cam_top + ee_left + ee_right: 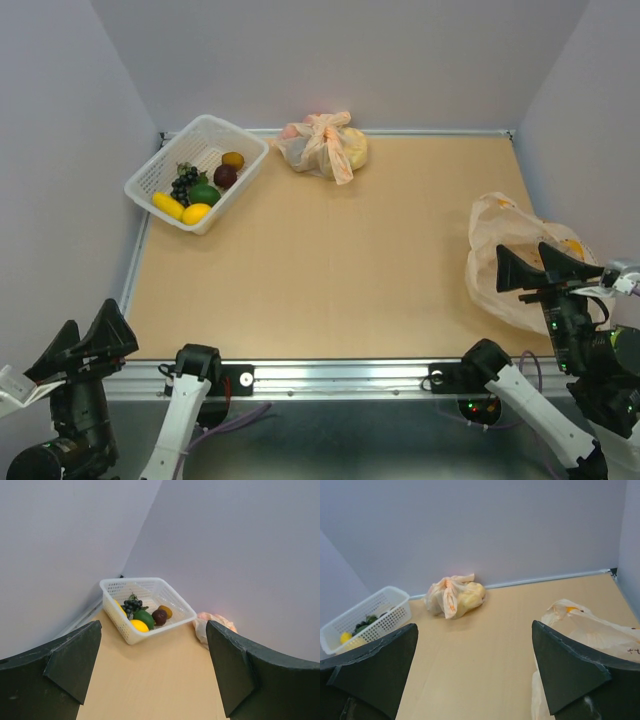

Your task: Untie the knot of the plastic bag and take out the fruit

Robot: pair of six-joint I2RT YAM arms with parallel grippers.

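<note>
Near the surface's near-left corner the left tool (88, 345) hangs wide open and empty. The right tool (537, 265) is spread just as wide, gripping nothing, above the plastic bag (492, 230), which lies limp against the right edge with no knot showing. That flimsy film could catch on a finger and be dragged off the edge. A yellow patch (568, 609) on the bag may be print or a leftover piece; I cannot tell. The fruit (205, 193) sits in the white basket (160, 165) at the far-left corner. The knotted bag (325, 145) at the far edge could be mistaken for the target.
</note>
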